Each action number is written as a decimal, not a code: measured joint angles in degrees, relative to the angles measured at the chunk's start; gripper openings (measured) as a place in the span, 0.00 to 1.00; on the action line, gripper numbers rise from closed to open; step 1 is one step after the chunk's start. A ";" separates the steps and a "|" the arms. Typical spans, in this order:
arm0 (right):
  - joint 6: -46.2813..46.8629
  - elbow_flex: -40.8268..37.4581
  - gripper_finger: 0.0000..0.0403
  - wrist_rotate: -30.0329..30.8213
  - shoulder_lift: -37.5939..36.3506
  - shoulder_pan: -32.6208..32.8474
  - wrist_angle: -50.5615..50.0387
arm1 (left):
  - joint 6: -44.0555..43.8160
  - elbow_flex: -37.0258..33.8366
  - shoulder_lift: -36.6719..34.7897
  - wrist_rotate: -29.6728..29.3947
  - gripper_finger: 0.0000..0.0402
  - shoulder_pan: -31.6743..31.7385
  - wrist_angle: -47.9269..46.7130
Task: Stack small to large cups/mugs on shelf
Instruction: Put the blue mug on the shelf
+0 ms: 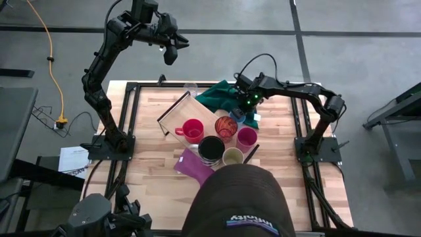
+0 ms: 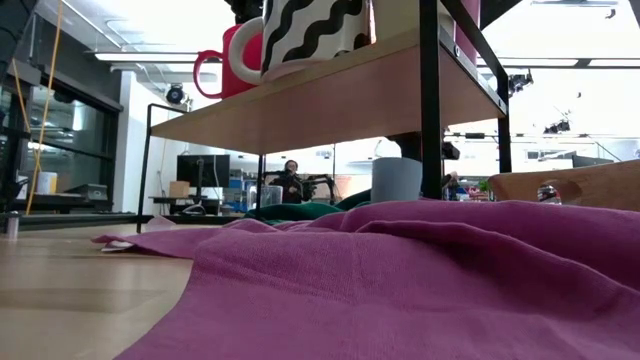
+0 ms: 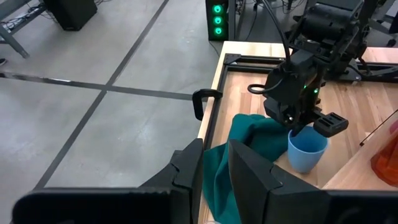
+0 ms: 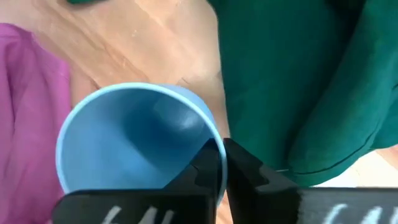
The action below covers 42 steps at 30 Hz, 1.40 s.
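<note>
The left arm rises from its base at the left edge of the tabletop, bends at the elbow and reaches high beyond the far edge. Its left gripper [image 1: 170, 51] hangs in the air past the tabletop, pointing down and toward the right, holding nothing; its two dark fingers [image 3: 186, 171] stand close together with only a narrow gap between them.

The right arm stretches from its base at the right edge, low and nearly level, toward the middle of the far side. Its right gripper [image 1: 241, 113] points downward, and its fingers [image 4: 249, 171] are pinched closed on the rim of the blue cup [image 4: 134, 140].
</note>
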 joint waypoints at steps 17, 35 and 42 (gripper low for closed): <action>-4.83 11.77 0.00 6.49 0.00 -0.08 -3.71 | 0.15 0.00 0.00 0.01 0.16 0.00 -0.31; -12.89 28.24 0.00 10.63 -0.04 -0.79 -10.12 | -0.14 0.00 0.00 0.01 0.16 -0.04 -5.92; -16.54 35.97 0.00 5.31 -0.04 -1.16 -13.88 | -0.17 0.02 0.00 0.01 0.16 -0.04 -9.86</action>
